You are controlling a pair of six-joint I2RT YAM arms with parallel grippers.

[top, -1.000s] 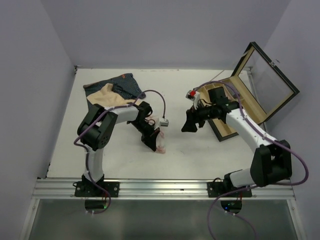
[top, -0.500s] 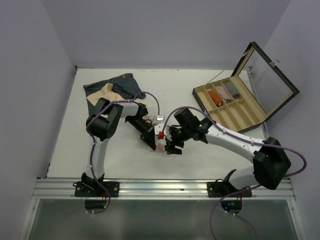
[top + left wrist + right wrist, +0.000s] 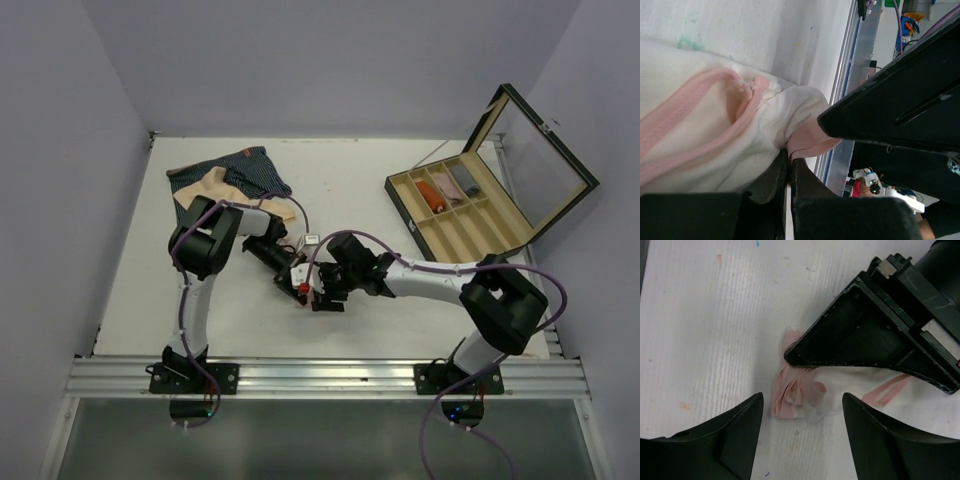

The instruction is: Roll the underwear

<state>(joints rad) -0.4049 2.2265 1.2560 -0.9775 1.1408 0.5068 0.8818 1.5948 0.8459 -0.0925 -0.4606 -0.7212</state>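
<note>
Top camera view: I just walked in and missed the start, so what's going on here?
The left gripper is shut on the pink-and-white underwear mid-table, pinching a fold. The right gripper hangs open just over the same piece. The beige underwear and the navy underwear lie heaped at the far left, unrolled.

Left claw point(image 3: 789, 167) pinched closed, right claw point(image 3: 802, 402) spread wide — both arms angled inward

Light: bright, even, from overhead.
Shadows: soft, short on the white table point(image 3: 380, 190).
Glare: faint sheen on the glass lid point(image 3: 545, 150).
Focus: overhead view sharp; left wrist close-up of the pink-and-white underwear point(image 3: 715, 130) slightly soft.
</note>
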